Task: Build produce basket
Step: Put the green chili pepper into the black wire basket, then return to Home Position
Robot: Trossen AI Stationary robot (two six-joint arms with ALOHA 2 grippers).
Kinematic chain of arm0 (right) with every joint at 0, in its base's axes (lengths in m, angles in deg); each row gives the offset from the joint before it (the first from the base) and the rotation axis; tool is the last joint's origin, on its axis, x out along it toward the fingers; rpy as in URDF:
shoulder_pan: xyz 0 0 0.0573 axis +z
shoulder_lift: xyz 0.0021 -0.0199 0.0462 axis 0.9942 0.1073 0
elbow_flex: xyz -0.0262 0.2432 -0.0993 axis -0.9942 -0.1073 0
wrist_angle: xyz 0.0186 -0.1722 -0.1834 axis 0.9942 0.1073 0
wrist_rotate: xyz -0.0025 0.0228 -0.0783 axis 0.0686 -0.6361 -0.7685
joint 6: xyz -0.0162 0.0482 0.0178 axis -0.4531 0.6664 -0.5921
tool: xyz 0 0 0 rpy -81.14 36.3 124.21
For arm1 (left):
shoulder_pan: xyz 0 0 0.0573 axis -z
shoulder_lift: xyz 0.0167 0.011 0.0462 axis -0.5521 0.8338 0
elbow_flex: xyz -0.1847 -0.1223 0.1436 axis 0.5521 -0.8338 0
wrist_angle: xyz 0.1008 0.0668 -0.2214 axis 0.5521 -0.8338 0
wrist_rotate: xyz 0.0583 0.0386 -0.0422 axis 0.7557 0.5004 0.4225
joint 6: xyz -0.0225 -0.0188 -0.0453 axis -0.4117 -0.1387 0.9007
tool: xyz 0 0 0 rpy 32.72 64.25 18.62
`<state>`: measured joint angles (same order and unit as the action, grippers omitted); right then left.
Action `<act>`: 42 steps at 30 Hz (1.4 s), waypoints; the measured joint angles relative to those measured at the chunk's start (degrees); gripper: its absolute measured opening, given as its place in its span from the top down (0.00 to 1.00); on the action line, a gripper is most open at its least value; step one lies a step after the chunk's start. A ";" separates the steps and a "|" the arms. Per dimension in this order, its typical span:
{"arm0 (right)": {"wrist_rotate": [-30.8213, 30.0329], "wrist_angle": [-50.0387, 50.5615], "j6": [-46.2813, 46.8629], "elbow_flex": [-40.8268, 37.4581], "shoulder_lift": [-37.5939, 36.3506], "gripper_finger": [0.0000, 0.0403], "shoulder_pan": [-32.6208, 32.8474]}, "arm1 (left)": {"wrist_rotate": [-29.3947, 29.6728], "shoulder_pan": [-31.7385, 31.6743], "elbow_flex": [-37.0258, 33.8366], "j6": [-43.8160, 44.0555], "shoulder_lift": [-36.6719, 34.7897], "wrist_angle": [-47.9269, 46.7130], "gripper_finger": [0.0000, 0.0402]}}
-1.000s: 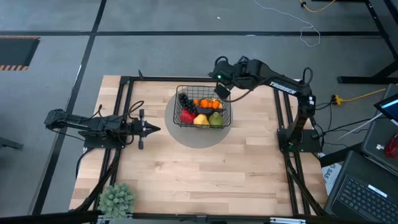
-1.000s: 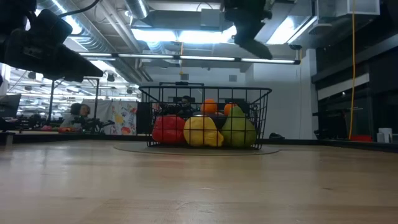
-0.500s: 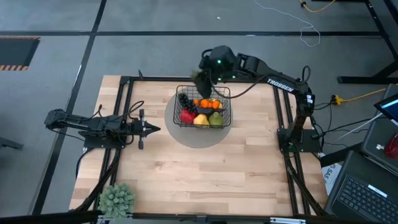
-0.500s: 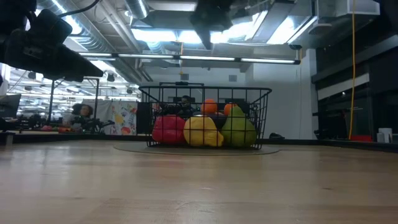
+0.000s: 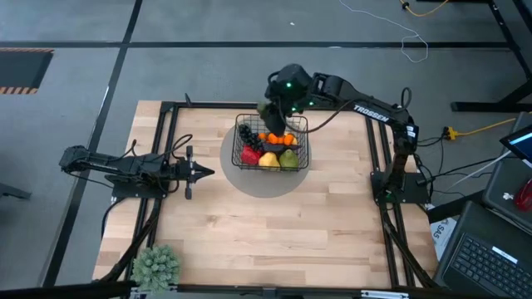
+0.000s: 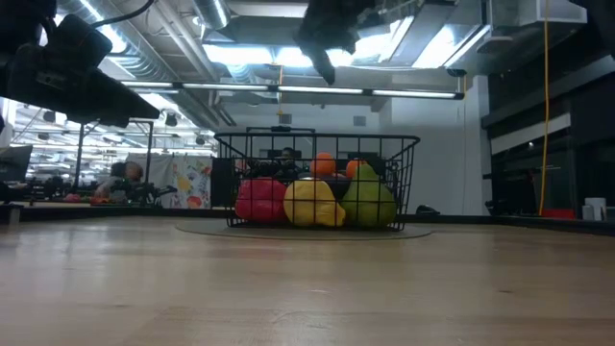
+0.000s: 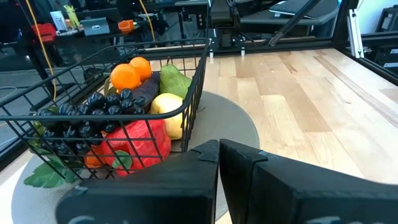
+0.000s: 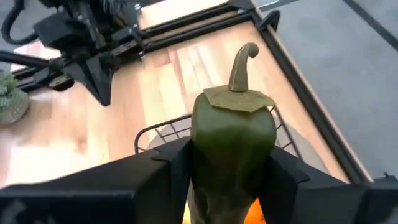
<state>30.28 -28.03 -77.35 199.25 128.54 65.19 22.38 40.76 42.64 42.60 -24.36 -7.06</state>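
The black wire basket [image 5: 273, 143] stands on a round grey mat [image 5: 249, 178] at the table's middle, toward the far side. It holds a red pepper, a lemon, a green pear-like fruit, oranges and dark grapes, which also show in the low view [image 6: 317, 197] and the left wrist view [image 7: 124, 99]. My right gripper [image 5: 271, 112] hangs above the basket's far rim, high in the low view [image 6: 322, 58], shut on an olive-green pepper [image 8: 233, 134]. My left gripper [image 5: 204, 173] is shut and waits left of the basket. My right gripper pinches the green pepper between its two fingers [image 8: 158, 168], one on each side of the pepper's body [image 8: 205, 155]. The stem end [image 8: 242, 62] points up, across the fingers. The pepper is lifted clear, above the basket's far edge.
A bushy grey-green plant [image 5: 156, 264] stands at the table's near left corner. Black frame rails [image 5: 166, 149] run along the table's left, right and far sides. Bare wood lies near of the mat and to its right.
My right gripper has carried the green pepper toward the table's left, from beyond the basket's far right corner to above its far rim, turning as it went. In the last half second it sank slightly. The basket and its fruit have stayed put.
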 joint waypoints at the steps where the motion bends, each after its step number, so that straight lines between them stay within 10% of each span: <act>1: -0.11 0.46 -0.09 -0.02 0.14 0.65 0.02 | 0.02 0.01 0.00 0.02 0.00 0.00 0.99; 27: -2.94 0.19 3.27 0.00 4.88 0.65 0.13 | 0.02 0.01 0.00 0.01 0.01 0.00 0.99; 42: -9.91 2.95 6.34 0.00 4.80 0.37 0.20 | 0.02 0.00 0.00 0.00 0.02 0.00 0.99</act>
<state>20.37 -25.08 -71.01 199.25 133.34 65.38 22.40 40.76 42.64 42.60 -24.34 -7.06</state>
